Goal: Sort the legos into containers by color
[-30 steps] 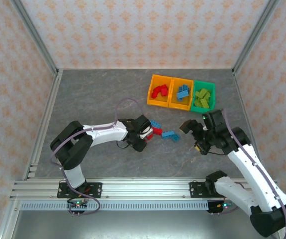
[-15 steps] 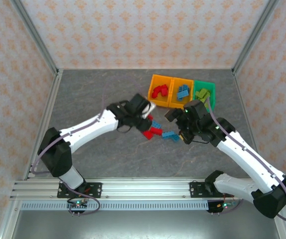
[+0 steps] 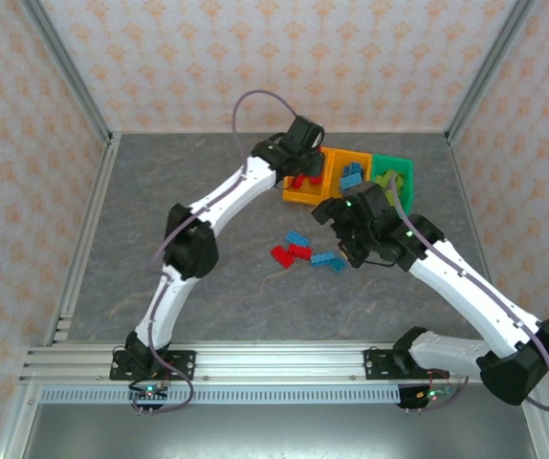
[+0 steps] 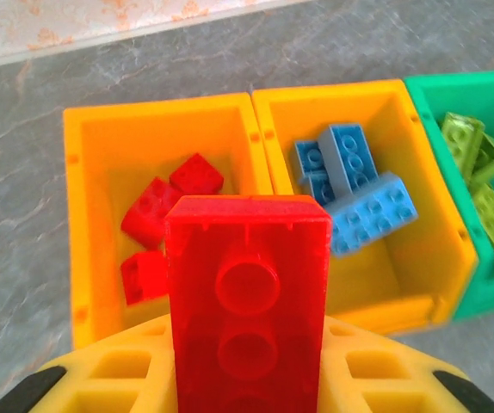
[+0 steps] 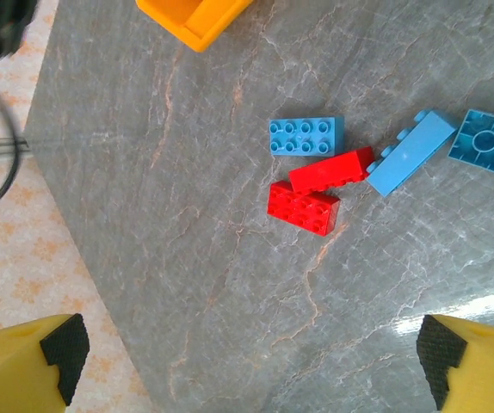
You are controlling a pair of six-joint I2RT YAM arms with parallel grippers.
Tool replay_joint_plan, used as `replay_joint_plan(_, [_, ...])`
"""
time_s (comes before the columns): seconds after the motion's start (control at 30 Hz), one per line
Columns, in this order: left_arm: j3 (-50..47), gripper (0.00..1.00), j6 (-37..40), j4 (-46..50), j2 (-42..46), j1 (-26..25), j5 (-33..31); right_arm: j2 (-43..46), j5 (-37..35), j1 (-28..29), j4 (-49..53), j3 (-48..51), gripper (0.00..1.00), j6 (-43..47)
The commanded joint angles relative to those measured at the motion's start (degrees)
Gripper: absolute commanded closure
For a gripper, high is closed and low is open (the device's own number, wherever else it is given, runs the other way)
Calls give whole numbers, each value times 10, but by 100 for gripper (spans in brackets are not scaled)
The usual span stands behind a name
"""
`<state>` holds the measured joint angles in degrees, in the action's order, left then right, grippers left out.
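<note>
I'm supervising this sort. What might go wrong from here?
The red brick in the left gripper lines up with the wall between the left orange bin and the middle bin; released, it may land among blue. The open right gripper hangs over a loose red brick touching a blue brick and might pinch both.

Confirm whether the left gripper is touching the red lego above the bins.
Touching. The left wrist view shows the red lego clamped in the shut left gripper, its lower end seated between the yellow jaws, above an orange bin.
</note>
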<state>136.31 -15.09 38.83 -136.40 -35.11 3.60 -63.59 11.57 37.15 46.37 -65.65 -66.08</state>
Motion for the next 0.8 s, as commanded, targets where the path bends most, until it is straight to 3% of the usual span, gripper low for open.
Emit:
replay_joint_plan(0.0, [121,70,-28,74,-55,7,-45,47,-38,3,55,-7,0,3])
replay_joint_plan(0.2, [141,47,-21,68,-71,13,-37,98,-65,3,73,15,1,-14])
replay_joint_plan(0.33, [124,47,7,90,-34,14,-34,88,-65,3,71,8,1,-7])
replay_joint_plan(0.4, [85,47,4,101,9,21,-4,73,-64,3,72,4,1,3])
replay_joint_plan(0.53, [-91,47,13,60,161,23,53,35,-65,3,72,5,1,18])
replay_joint_plan(0.77, [-434,41,50,-21,484,22,76,-92,-46,3,73,5,1,-6])
